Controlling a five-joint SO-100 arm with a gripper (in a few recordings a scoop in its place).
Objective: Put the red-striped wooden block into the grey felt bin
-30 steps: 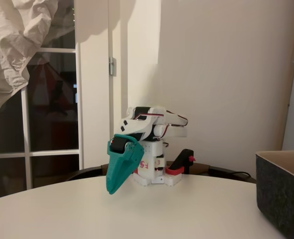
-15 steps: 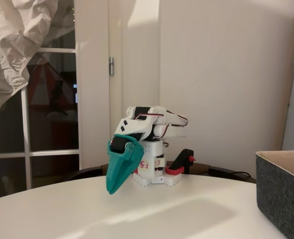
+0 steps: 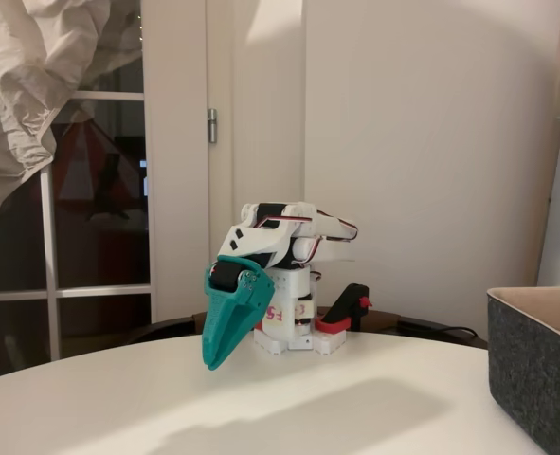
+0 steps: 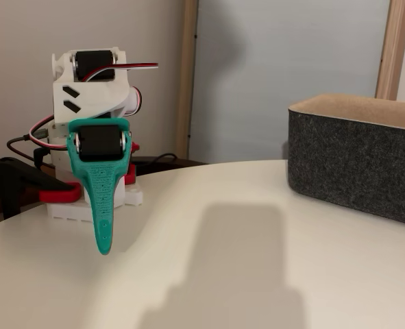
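teal gripper (image 3: 213, 358), fingers together, empty, tip hanging just above white table (image 3: 289, 408); grey felt bin (image 4: 356, 161) well apart, rightward in both fixed views.

A round white table (image 3: 374, 398) stands before a pale wall (image 3: 431, 142), with a dark glass door (image 3: 99, 218) and crumpled white sheet (image 3: 24, 85) at left.

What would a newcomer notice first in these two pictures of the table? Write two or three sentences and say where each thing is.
The teal gripper stands out first: it hangs point-down, jaws together, from a folded white arm at the back of the white round table. Next comes the grey felt bin on the table's right side in both fixed views. A large soft shadow lies across the tabletop between them.
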